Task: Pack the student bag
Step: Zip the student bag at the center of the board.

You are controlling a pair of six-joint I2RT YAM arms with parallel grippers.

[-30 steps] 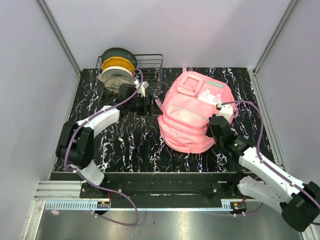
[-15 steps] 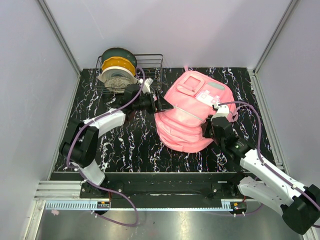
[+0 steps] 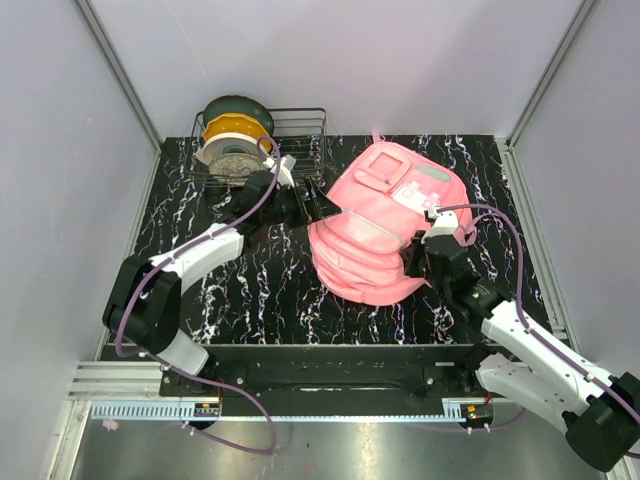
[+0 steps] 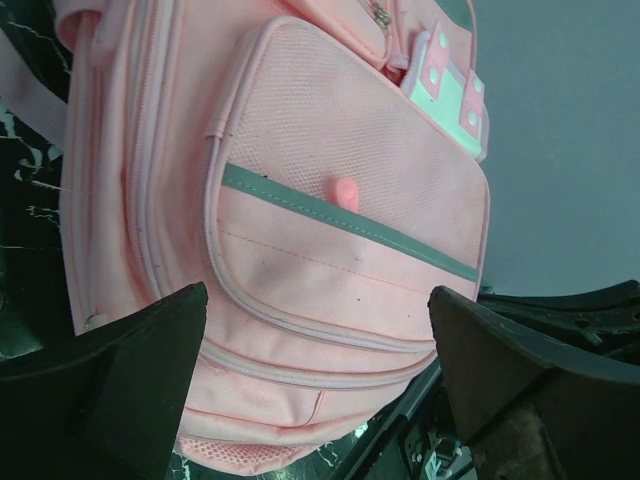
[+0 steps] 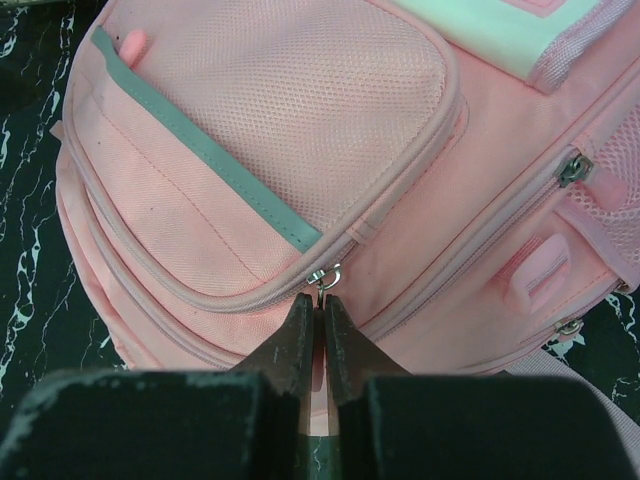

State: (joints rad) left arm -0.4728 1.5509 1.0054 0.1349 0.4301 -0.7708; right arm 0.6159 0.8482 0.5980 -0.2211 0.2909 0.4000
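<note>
My right gripper (image 5: pixel 320 300) is nearest to me. Its two fingers are pressed together on the little zipper pull (image 5: pixel 322 278) at the edge of the front pocket of the pink bag (image 3: pixel 375 235). The bag lies flat on the dark table (image 3: pixel 250 290), in the middle and a bit to the right. The pocket zippers I can see look closed.

Farther back, my left gripper (image 3: pixel 315 207) is at the bag's left side. Its fingers are spread wide with nothing between them.

At the far left sits a wire dish rack with plates and bowls in it. I think packing is not finished, since things are outside the bag. I cannot tell what is inside it.
</note>
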